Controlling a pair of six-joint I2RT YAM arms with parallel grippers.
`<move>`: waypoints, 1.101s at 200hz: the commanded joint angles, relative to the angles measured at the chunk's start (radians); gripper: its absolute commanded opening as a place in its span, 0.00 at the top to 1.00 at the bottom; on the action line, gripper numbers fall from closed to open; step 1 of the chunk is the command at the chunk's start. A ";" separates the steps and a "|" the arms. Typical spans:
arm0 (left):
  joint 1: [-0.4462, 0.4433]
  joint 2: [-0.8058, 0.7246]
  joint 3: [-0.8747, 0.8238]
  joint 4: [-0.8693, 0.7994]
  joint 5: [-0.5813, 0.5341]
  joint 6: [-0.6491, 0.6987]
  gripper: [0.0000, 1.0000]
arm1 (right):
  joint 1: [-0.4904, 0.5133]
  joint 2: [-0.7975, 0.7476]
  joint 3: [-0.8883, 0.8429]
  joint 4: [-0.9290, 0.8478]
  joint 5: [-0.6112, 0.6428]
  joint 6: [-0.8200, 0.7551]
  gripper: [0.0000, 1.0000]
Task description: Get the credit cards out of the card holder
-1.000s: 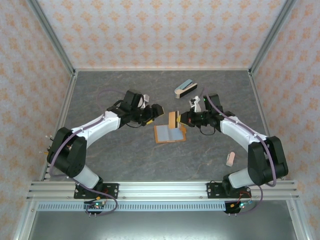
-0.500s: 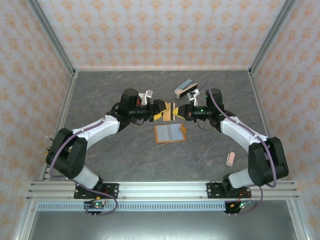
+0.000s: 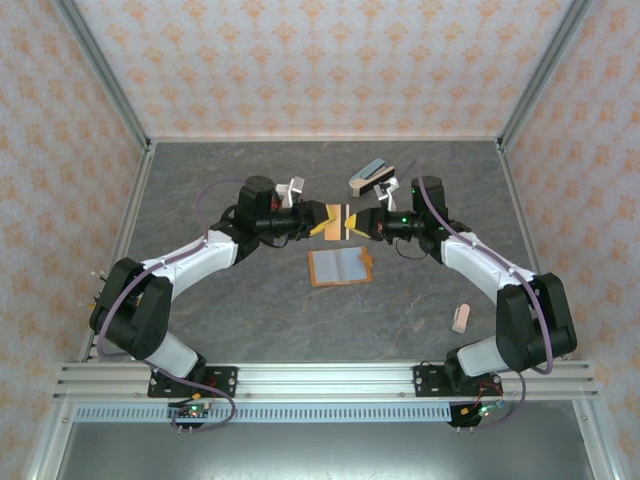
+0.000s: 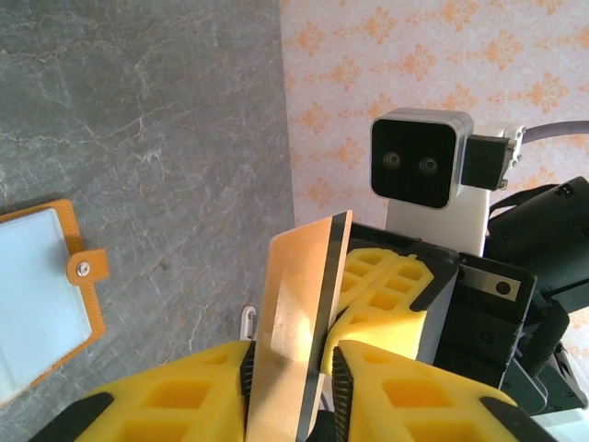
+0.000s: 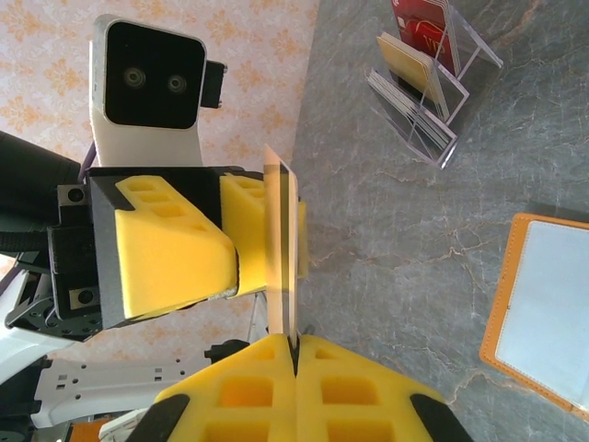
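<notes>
The right gripper [image 5: 294, 345] is clamped on one edge of a thin, flat tan-orange card with a dark edge [image 4: 294, 313], holding it upright above the grey marbled table [image 3: 250, 300]. The left gripper [image 4: 290, 368] meets it head-on, its yellow fingers [image 4: 175, 387] flanking the card's other end; whether they press it I cannot tell. The orange-tan leather card holder with grey-blue lining [image 3: 340, 267] lies open and flat on the table, below the joined jaws and just nearer the arm bases.

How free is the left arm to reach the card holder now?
Probably not free: the left pincer straddles the card held by the right pincer. The card holder itself lies open, uncovered.
</notes>
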 commanded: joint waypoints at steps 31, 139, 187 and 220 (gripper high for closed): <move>0.005 -0.040 -0.007 0.040 0.017 0.005 0.82 | 0.000 0.027 0.031 -0.004 -0.019 -0.023 1.00; 0.005 -0.132 0.114 -0.639 -0.414 0.260 1.00 | 0.000 0.014 0.073 -0.365 0.436 -0.230 0.32; -0.013 -0.085 0.318 -1.074 -0.858 0.204 1.00 | 0.000 -0.052 -0.012 -0.317 0.604 -0.268 0.11; -0.057 -0.022 0.439 -1.176 -1.119 0.085 1.00 | 0.006 -0.076 -0.077 -0.267 0.667 -0.258 0.06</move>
